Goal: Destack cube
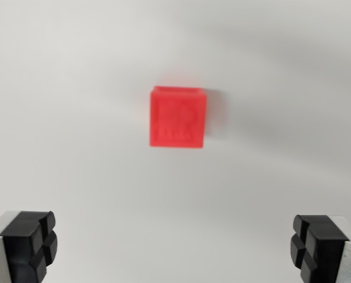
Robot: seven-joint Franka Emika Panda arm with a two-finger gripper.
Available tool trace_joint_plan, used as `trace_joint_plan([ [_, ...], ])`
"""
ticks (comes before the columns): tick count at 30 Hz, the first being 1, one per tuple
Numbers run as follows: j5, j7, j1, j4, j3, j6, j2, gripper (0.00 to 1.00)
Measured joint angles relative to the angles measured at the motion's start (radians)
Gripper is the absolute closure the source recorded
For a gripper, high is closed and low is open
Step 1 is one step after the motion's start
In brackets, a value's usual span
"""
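Seen from the wrist: red cube (177, 118) on the plain white desk (63, 88), well apart from the pincer (174, 247) and above it in the picture, that is, ahead of the fingertips and only a touch toward the wrist view's right of the midline between them. No desk edge or corner in view, so no placing against those; only bare white surface all round the cube, with a soft shadow along its right side. Pincer wide open, black pads (33, 244) low at the wrist view's left and right corners, nothing held, the gap far broader than the cube. Cube roughly square in outline, so no real long axis; sides close to parallel with the picture's edges, perhaps very slightly turned, which would put two opposite faces nearly square to the pads. Judged from this: the coming move turns on carrying the pincer forward until the cube sits between the pads, then down; little or no wrist turn seems called for. Only one arm here, so no question of which is nearer. Whether a second cube lies hidden under the red one: cannot tell from straight above, as just a top face and a thin strip of the far side show. Raised marking on the top face, a shape above a short row like lettering, too blurred to read; no brand legible.
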Motion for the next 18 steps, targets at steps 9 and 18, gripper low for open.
trace_joint_plan([
  [9,0.0,0.0,0.0,0.033,0.0,-0.07,-0.036,0.0],
  [18,0.001,-0.001,0.0,0.062,0.0,-0.124,-0.061,0.0],
])
